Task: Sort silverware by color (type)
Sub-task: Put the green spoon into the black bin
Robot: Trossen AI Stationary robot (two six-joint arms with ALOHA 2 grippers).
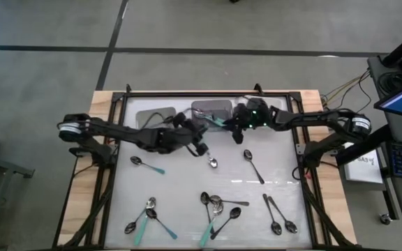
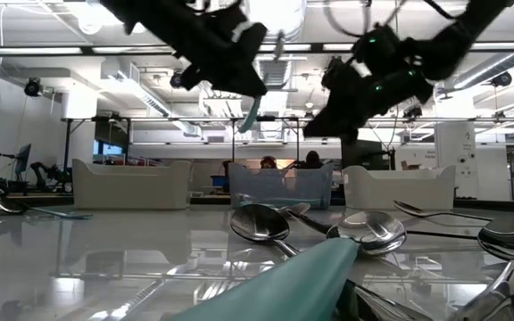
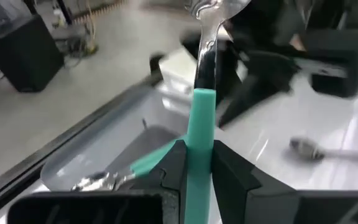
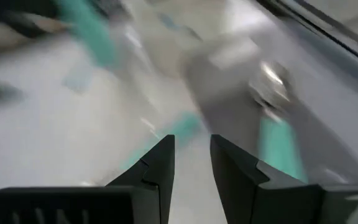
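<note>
left gripper (image 1: pixel 202 137) is raised over the far middle of the table (image 1: pixel 187 185), jaws clamped on the teal handle of a spoon (image 3: pixel 201 93). in the left wrist view the handle sits between both fingers (image 3: pixel 174 168) and the shiny bowl end sticks out past them. low view has that gripper (image 2: pixel 242 62) up high with the teal handle hanging below it.

right gripper (image 1: pixel 237 130) is also off the table, just right of the left one, near the middle bin (image 1: pixel 211 109). its jaws stand a narrow gap apart with nothing between them; right wrist view (image 4: pixel 191 158) looks down at a grey bin holding a teal-handled spoon (image 4: pixel 277 134), blurred.

three bins sit along the far edge; the left bin (image 1: pixel 155 117) is partly under the left arm, and the right one is mostly hidden by the right arm.

loose spoons on the table: a teal one (image 1: pixel 147 165) at left, a silver one (image 1: pixel 213 162) in the middle below the grippers, a black one (image 1: pixel 252 165) right of it. near edge has a cluster at left (image 1: pixel 149 216), a pile at centre (image 1: pixel 217 209) and two black spoons at right (image 1: pixel 279 215). low view shows silver bowls (image 2: pixel 261 223) close up, touching each other.
</note>
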